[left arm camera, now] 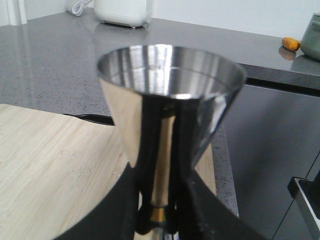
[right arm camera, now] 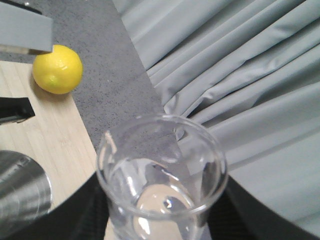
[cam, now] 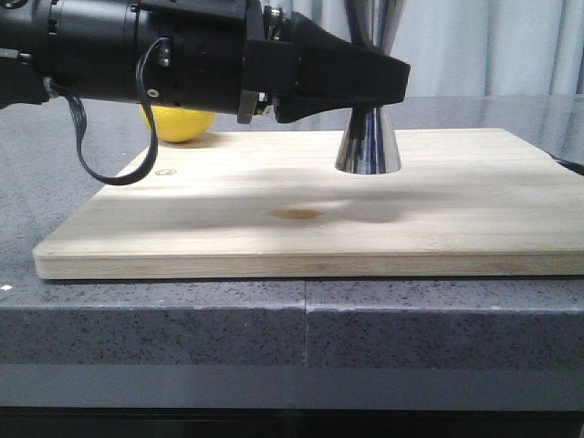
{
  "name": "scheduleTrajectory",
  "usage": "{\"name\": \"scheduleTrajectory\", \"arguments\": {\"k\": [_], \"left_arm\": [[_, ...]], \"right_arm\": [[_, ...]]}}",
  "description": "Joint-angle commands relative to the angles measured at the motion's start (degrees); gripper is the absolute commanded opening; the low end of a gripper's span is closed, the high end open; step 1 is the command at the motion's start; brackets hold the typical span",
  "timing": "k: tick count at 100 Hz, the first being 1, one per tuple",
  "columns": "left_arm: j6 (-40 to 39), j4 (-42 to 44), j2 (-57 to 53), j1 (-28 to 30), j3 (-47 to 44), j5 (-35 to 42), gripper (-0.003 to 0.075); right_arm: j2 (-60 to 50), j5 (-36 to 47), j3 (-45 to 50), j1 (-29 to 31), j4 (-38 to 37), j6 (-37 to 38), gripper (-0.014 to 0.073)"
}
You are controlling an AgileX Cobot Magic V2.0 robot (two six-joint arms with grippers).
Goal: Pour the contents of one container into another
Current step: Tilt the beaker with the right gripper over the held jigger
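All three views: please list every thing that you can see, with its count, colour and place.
jigger: one, shiny steel, in the air above the board, held at its waist
beaker: one, clear glass, held beside and above the jigger
cutting board: one, pale wood, on the counter
lemon: one, yellow, at the board's far left corner
counter: one, grey speckled stone
curtain: grey, behind the counter
left gripper: black, shut on the jigger
right gripper: black, shut on the beaker

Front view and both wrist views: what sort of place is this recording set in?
Probably a kitchen-style counter or a mock-up of one. A wooden cutting board lies on a speckled grey stone countertop, with a lemon beside it, a steel jigger and glass beaker in use, and a white appliance further back.
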State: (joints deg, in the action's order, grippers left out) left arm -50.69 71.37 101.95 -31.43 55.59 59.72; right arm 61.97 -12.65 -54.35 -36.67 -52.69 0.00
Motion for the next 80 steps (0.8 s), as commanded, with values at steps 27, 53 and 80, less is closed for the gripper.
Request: {"name": "scheduleTrajectory", "arguments": {"k": [27, 53, 80], "left_arm": [[-0.5, -3.6, -3.1, -0.1, 1.4, 2.7, -0.0021], [-0.5, -3.7, -3.1, -0.1, 1.4, 1.2, -0.0021], [-0.5, -4.1, -3.1, -0.1, 1.8, 0.9, -0.0021]], "right_arm": [[-1.4, 1.3, -2.2, -0.1, -4.0, 0.0, 0.0219], [-1.4, 1.2, -2.2, -0.1, -4.2, 0.0, 0.0219], [-1.4, 1.1, -2.2, -0.1, -4.3, 0.0, 0.0219]]}}
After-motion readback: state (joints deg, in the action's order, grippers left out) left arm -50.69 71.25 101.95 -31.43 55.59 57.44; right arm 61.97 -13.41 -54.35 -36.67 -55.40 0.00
